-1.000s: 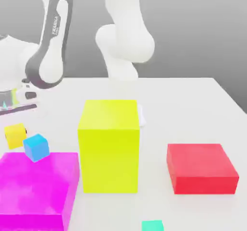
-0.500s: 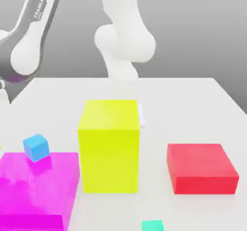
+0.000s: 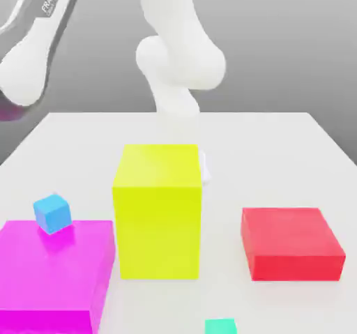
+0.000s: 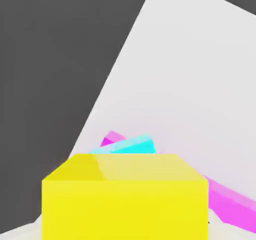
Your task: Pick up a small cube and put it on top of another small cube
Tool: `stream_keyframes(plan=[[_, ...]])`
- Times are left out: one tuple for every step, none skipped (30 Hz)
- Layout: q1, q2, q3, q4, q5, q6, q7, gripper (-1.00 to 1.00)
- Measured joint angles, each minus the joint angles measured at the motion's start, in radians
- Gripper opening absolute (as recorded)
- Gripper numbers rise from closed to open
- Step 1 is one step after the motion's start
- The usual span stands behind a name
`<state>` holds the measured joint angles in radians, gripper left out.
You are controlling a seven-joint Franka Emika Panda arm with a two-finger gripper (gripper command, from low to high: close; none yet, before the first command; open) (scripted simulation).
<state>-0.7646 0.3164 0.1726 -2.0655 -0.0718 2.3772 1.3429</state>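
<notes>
Status: pick looked done, place not yet done.

Small yellow cube sat right up against the hand cam, hanging above the white desk w/ nothing under it. So, as a judgement, the end effector was clenched on it; the grip contact itself wasn't clear to see.

Target candidate: small blue cube, at the exterior view's left, by the far edge of the flat magenta block. Couldn't tell if it rested on that block or on the desk just behind it. In the hand view it showed past the yellow cube, w/ magenta beyond, so the carried cube was roughly lined up w/ it but well apart.

White robot arm stood at the far side, w/ a link reaching up to the exterior view's far left.

Also on the desk: tall yellow block in the centre, flat red block at the exterior view's right, small green cube at the near edge.

Left to do: bring yellow over blue, lower till touching, square it up, release, retreat.
</notes>
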Motion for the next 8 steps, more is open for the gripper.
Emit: stream_keyframes(plan=[[0.000, 0.000, 0.000, 0.000, 0.000, 0.000, 0.000, 1.00], [0.000, 0.000, 0.000, 0.000, 0.000, 0.000, 0.000, 1.00], [0.000, 0.000, 0.000, 0.000, 0.000, 0.000, 0.000, 1.00], [0.000, 0.000, 0.000, 0.000, 0.000, 0.000, 0.000, 1.00], [0.001, 0.009, -0.001, -0.003, -0.005, 0.011, 0.002, 1.00], [0.001, -0.003, 0.000, 0.002, -0.002, -0.006, 0.000, 1.00], [-0.001, -0.025, 0.003, 0.011, 0.003, -0.036, -0.004, 1.00], [-0.002, -0.052, 0.005, 0.021, 0.010, -0.073, -0.009, 1.00]])
